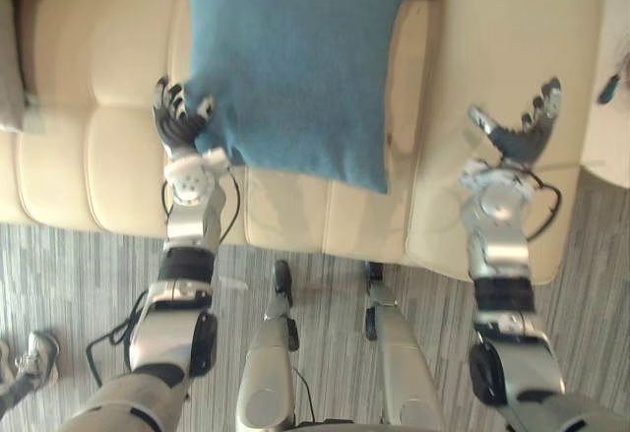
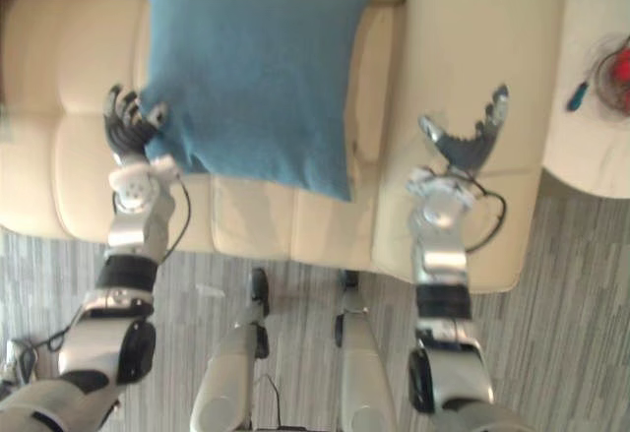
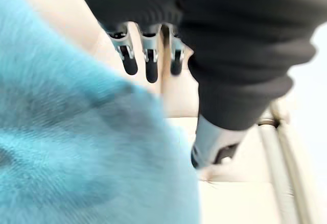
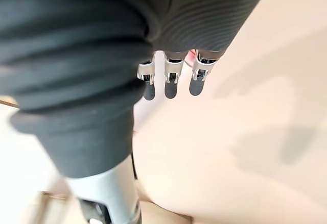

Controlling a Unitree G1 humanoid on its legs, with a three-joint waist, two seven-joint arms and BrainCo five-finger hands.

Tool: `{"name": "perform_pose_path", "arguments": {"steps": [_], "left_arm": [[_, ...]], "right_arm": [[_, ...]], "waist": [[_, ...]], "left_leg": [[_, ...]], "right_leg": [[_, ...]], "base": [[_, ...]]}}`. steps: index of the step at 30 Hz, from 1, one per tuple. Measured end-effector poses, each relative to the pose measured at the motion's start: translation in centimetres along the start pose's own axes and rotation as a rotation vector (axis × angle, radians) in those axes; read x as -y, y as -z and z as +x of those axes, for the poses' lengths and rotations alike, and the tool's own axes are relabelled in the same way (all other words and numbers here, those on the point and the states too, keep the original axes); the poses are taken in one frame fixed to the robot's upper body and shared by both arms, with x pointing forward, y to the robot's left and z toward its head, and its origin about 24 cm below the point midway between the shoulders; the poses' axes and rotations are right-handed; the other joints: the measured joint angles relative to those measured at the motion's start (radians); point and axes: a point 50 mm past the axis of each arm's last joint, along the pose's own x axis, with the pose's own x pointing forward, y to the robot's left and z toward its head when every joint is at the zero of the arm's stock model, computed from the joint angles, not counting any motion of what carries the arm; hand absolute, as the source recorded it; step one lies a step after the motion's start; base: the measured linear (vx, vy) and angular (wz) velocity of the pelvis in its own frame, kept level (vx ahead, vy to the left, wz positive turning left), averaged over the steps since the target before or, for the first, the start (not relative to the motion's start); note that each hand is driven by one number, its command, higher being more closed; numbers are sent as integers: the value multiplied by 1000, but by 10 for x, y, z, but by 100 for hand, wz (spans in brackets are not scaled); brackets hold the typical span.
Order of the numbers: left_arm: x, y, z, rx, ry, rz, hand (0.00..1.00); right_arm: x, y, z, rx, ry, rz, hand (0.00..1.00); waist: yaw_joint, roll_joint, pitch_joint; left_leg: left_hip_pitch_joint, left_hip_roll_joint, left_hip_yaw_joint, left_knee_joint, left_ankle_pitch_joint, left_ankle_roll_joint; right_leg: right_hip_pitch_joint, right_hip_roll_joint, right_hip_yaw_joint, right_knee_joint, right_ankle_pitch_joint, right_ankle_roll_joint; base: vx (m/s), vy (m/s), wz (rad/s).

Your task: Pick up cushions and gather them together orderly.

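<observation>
Left eye view gives me a blue cushion (image 1: 295,68) lying on the seat of a cream sofa (image 1: 108,156), its top edge up against the backrest and one lower corner pointing toward the seat's front. My left hand (image 1: 179,122) sits right at the cushion's lower left corner. In the left wrist view its fingers (image 3: 151,66) reach out straight beside the blue cloth rather than curling round it, so I read it as open and holding nothing. My right hand (image 1: 517,137) is well apart from the cushion, over the sofa's right armrest (image 1: 492,38), spread wide, and the right wrist view shows its fingers (image 4: 171,83) straight above the cream surface. A white side table (image 2: 591,147) stands beyond that armrest, and a person's shoe (image 1: 39,351) shows on the striped floor (image 1: 79,284)
</observation>
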Motion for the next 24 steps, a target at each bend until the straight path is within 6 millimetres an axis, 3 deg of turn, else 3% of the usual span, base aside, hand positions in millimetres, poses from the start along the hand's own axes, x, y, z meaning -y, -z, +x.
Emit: {"name": "perform_pose_path", "arguments": {"steps": [4, 5, 8, 10, 12, 13, 15, 18, 21, 22, 24], "left_arm": [[-24, 43, -32, -135, 1, 32, 0], [-31, 61, -49, -205, -5, 32, 0], [-52, 108, -96, -404, -31, 64, 0], [-65, 132, -122, -525, -46, 93, 0], [-82, 158, -159, -679, -70, 128, 0], [-88, 166, -170, -730, -76, 137, 0], [-108, 183, -203, -865, -103, 189, 0], [-132, 198, -250, -1058, -135, 249, 0], [-139, 207, -286, -1199, -87, 291, 0], [-139, 209, -298, -1247, -53, 310, 0], [-141, 210, -304, -1272, -27, 322, 0]], "right_arm": [[-3, 29, -29, -115, -123, -27, 0], [-1, 40, -39, -157, -149, -40, 0], [11, 74, -67, -306, -206, -105, 0], [17, 98, -86, -413, -238, -166, 0], [31, 129, -118, -568, -301, -255, 0], [36, 141, -133, -638, -312, -277, 0], [51, 169, -182, -845, -342, -325, 0], [66, 190, -229, -1052, -381, -375, 0], [85, 201, -265, -1226, -393, -413, 0], [95, 204, -278, -1294, -369, -416, 0], [107, 205, -290, -1361, -333, -418, 0]], "waist": [[3, -1, -5], [5, -2, -11], [6, -4, -105], [6, -4, -146], [4, 3, -233], [4, -9, -250], [-1, -43, -305], [-5, -65, -339], [-10, -67, -349], [-10, -54, -362], [-11, -46, -374]], "left_leg": [[67, -2, 20, -1, -10, 16], [92, -2, 21, -1, -17, 26], [124, 1, 25, -3, -66, 33], [177, 3, 25, -9, -99, 15], [213, 15, 22, -23, -169, 3], [226, 10, 23, -25, -172, 7], [244, -4, 23, -38, -177, 5], [284, -19, 24, -74, -176, 12], [317, -33, 23, -88, -174, 13], [317, -36, 24, -95, -174, 13], [334, -37, 24, -109, -174, 13]], "right_leg": [[64, 7, 10, -14, 0, 0], [91, 10, 16, -22, 0, 0], [142, 17, 20, -80, -11, -10], [201, 20, 17, -113, -18, -13], [238, 31, 13, -145, -32, -12], [256, 26, 17, -160, -30, -8], [297, 9, 18, -220, -4, -6], [343, -3, 27, -276, -4, -7], [361, -12, 29, -282, -2, -7], [360, -12, 33, -282, -2, -7], [367, -10, 43, -281, -1, -7]], "base": [[20, -5, -11], [-33, -2, -9], [-27, 3, -14], [-51, 17, -19], [-94, 47, -14], [-102, 71, -7], [-105, 64, -3], [-40, 36, -19], [-20, 22, -5], [28, 7, -8], [65, 3, -9]]}}
